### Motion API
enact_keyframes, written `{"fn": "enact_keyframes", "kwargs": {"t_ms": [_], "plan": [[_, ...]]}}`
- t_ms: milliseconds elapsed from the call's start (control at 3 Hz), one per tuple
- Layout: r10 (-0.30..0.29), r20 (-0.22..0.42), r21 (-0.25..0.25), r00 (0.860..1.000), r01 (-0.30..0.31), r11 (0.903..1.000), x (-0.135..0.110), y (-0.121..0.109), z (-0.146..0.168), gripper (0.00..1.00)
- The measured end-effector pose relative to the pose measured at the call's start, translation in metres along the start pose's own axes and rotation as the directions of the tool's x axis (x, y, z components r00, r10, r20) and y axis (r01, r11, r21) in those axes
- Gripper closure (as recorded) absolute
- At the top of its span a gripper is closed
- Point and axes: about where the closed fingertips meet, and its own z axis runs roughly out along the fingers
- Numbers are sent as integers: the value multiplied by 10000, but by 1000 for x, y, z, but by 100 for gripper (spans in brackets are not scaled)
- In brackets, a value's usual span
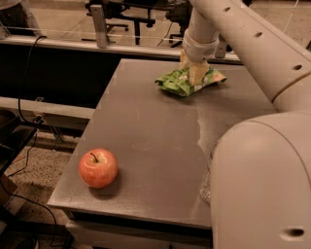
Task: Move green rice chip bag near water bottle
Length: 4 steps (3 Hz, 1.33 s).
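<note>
The green rice chip bag (177, 82) lies crumpled on the far part of the grey table (150, 131). My gripper (192, 70) hangs from the white arm right over the bag's middle. It is closing, with its pale fingers (198, 74) down on either side of the bag's top fold. The bag still rests on the table. The water bottle is almost wholly hidden behind my arm's big white housing. Only a sliver of clear plastic (206, 182) shows at the table's near right.
A red apple (98, 168) stands at the near left corner of the table. My arm's white housing (262, 185) fills the near right. Beyond the table's far edge are a black rail and office chairs (131, 12). Cables lie on the floor at the left.
</note>
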Motion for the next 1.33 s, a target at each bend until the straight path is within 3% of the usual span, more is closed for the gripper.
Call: {"fn": "enact_keyframes", "kwargs": {"t_ms": [333,1000,1333], "plan": [[138,-16,131,9999,-138,9998,0,5,-14,96],[983,315,381,9947,-995,9943,1,42,-60,100],[1632,603,303,9847,-1653,9858,-7,72,-81,100]]}}
